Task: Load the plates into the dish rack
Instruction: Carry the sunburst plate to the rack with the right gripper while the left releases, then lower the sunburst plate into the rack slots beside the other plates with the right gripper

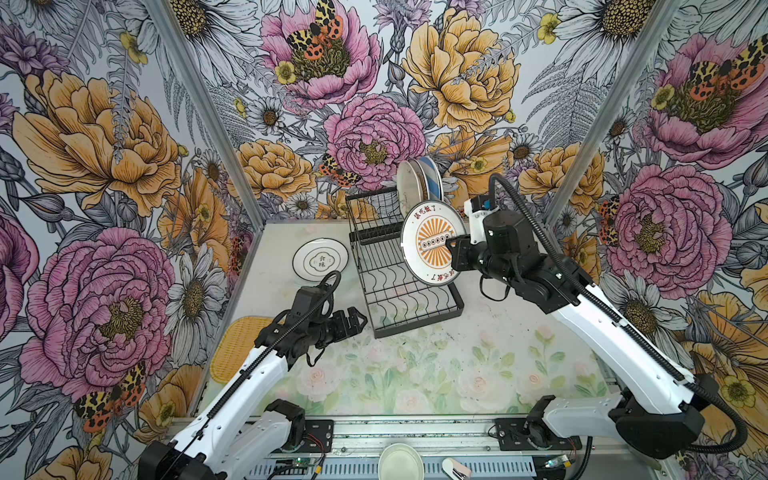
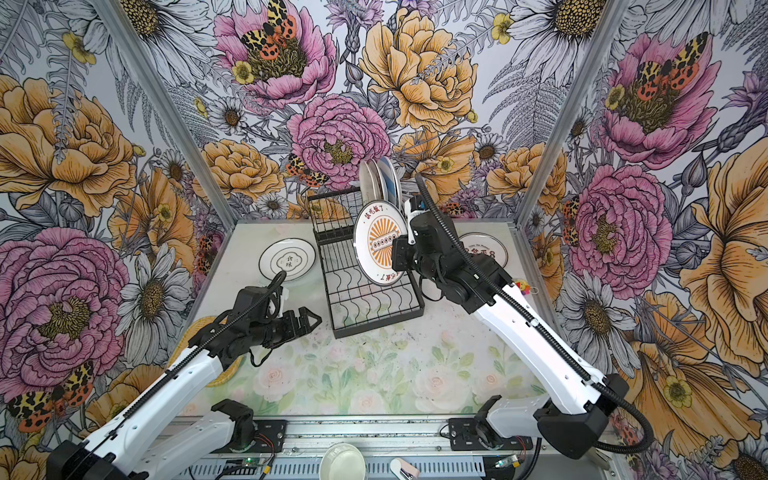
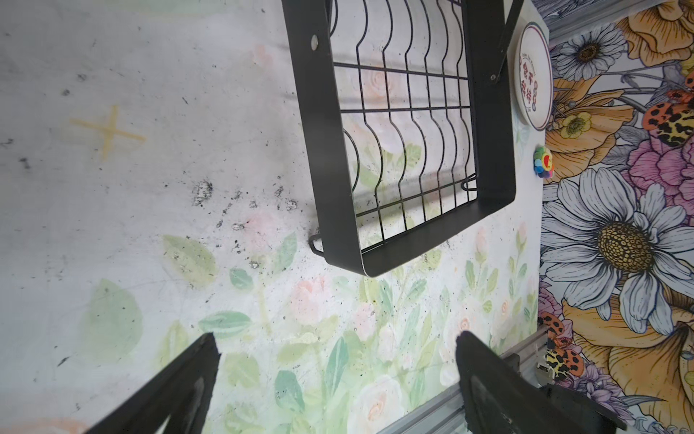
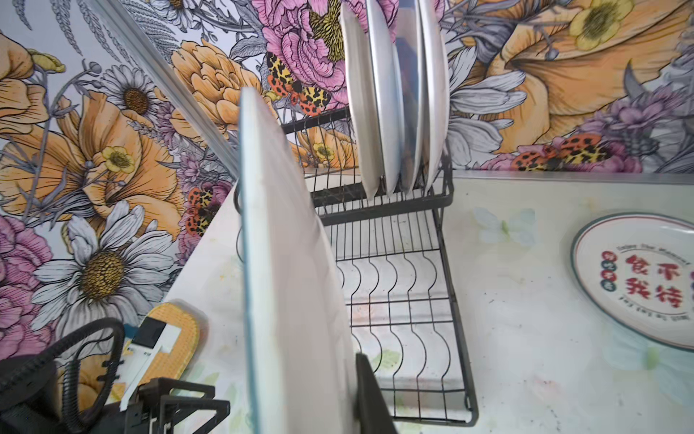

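orange-sunburst plate (image 1: 432,245): on edge, tilted, over the lower tier of the dish rack (image 1: 399,291); contact with the wires cannot be told. right gripper (image 1: 454,248) clamped on its rim. judgement: glazed ceramic, stiff, fairly heavy, slippery, chips on a knock; the rim is the only hold, so lower it slowly between the wavy wires. racked plates (image 1: 419,183) stand in the upper tier. left gripper (image 1: 356,322) jaws wide apart, empty, over the worktop (image 1: 457,353).

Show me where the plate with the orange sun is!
In both top views, the round white orange-sunburst plate stands on edge in the right end effector, over the black wire dish rack's lower tier.
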{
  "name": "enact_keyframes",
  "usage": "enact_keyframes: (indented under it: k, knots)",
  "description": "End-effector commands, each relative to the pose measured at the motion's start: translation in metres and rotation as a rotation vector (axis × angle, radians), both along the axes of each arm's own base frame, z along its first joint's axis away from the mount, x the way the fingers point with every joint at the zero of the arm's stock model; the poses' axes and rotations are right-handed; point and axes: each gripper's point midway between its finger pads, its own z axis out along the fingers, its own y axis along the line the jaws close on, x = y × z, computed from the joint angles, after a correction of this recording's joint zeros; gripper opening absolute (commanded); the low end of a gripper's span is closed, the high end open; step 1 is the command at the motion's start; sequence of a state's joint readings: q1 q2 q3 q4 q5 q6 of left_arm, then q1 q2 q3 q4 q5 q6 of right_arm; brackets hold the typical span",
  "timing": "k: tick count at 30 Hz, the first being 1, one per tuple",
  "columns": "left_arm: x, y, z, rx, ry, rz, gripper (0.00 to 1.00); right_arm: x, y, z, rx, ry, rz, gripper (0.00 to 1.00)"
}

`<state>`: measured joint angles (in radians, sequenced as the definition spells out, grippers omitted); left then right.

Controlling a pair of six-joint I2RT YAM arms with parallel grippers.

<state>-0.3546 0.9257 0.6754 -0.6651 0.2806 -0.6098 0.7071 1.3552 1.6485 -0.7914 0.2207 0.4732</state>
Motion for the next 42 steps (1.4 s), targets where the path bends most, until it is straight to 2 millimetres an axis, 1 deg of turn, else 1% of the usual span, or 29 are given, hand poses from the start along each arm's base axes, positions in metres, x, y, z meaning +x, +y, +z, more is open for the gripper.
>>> enact_keyframes:
  k: [1, 5, 8, 11, 16, 23, 28, 34, 42]
  knots:
    - [0.012, 0.009, 0.012, 0.039, -0.058, 0.023, 0.99, 0.026, -0.008, 0.039, -0.101, -0.158, -0.119, 0.0]
    - [0.014, 0.009, 0.008, 0.03, -0.054, 0.025, 0.99, 0.049, 0.005, 0.067, -0.161, -0.245, -0.178, 0.0]
    - [0.014, 0.009, 0.007, 0.031, -0.054, 0.024, 0.99, 0.065, 0.016, 0.081, -0.19, -0.294, -0.205, 0.0]
    - [0.015, 0.01, 0.005, 0.03, -0.053, 0.025, 0.99, 0.08, 0.027, 0.091, -0.212, -0.337, -0.231, 0.0]
    - [0.013, 0.012, 0.0, 0.025, -0.044, 0.029, 0.99, 0.102, 0.045, 0.097, -0.251, -0.389, -0.252, 0.0]
    - [0.012, 0.015, -0.003, 0.015, -0.039, 0.035, 0.99, 0.134, 0.067, 0.086, -0.341, -0.431, -0.27, 0.0]
    - [0.013, 0.017, -0.002, 0.013, -0.04, 0.037, 0.99, 0.15, 0.076, 0.075, -0.386, -0.441, -0.283, 0.0]
    - [0.012, 0.018, -0.003, 0.011, -0.038, 0.04, 0.99, 0.168, 0.075, 0.058, -0.412, -0.425, -0.3, 0.0]
    - [0.013, 0.018, -0.004, 0.013, -0.035, 0.039, 0.99, 0.183, 0.069, 0.042, -0.425, -0.4, -0.316, 0.0]
